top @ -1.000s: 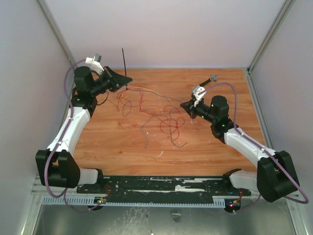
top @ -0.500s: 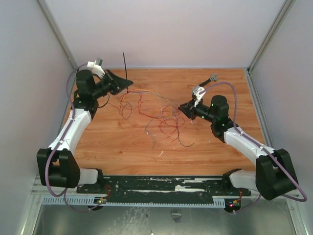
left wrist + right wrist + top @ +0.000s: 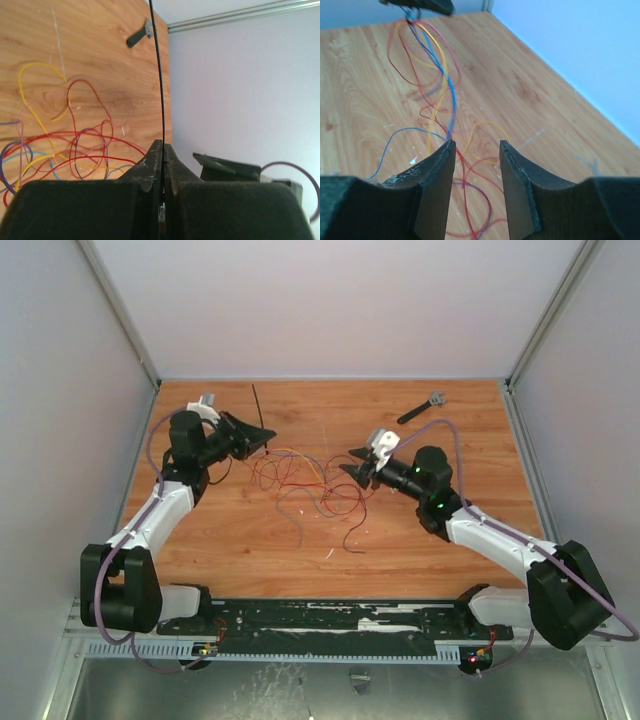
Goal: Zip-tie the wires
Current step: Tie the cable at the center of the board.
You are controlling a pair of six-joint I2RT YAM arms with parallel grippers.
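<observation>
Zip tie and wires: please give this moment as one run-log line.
left gripper: shut on zip tie | right gripper: open, over wires | zip tie: around wires | wires: bundled at one end, held up at left gripper

Orange-brown wood-grain tabletop [image 3: 450,430], pale walls on three sides. Sprawled over the middle, a tangle of thin wires [image 3: 322,490], mostly red, with yellow, blue and grey strands. Far right, well apart, a short black tool with a grey head [image 3: 420,408], lying flat. Nearer the front, a tiny white scrap [image 3: 329,553].
</observation>
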